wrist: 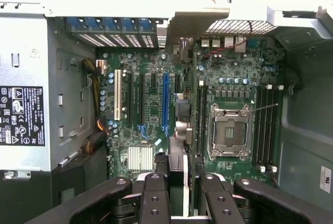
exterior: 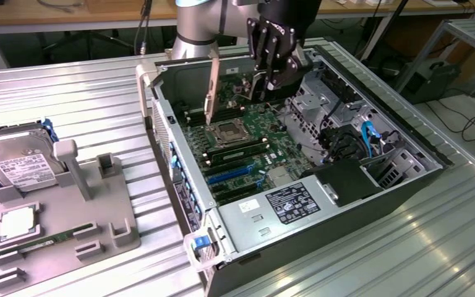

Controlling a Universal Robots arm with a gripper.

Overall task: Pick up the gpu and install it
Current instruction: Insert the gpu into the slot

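My gripper [exterior: 269,81] hangs inside the open computer case [exterior: 402,142], above the motherboard [exterior: 254,142], and is shut on the gpu [exterior: 235,88]. The card hangs upright, with its pale metal end bracket [exterior: 213,93] pointing down toward the board at the exterior view's left. In the wrist view the gpu [wrist: 182,112] shows edge-on as a thin dark strip running away from my gripper [wrist: 177,185]. It lies between the blue slot [wrist: 165,101] and the processor socket [wrist: 229,133]. Its bracket [wrist: 195,23] reaches toward the case's rear wall.
The power supply [exterior: 291,204] fills the near end of the case. A drive cage with cables [exterior: 361,139] stands at the exterior view's right. Outside the case, a grey fixture [exterior: 64,216] holds a hard drive [exterior: 19,164], a processor [exterior: 19,226] and a RAM stick [exterior: 47,241].
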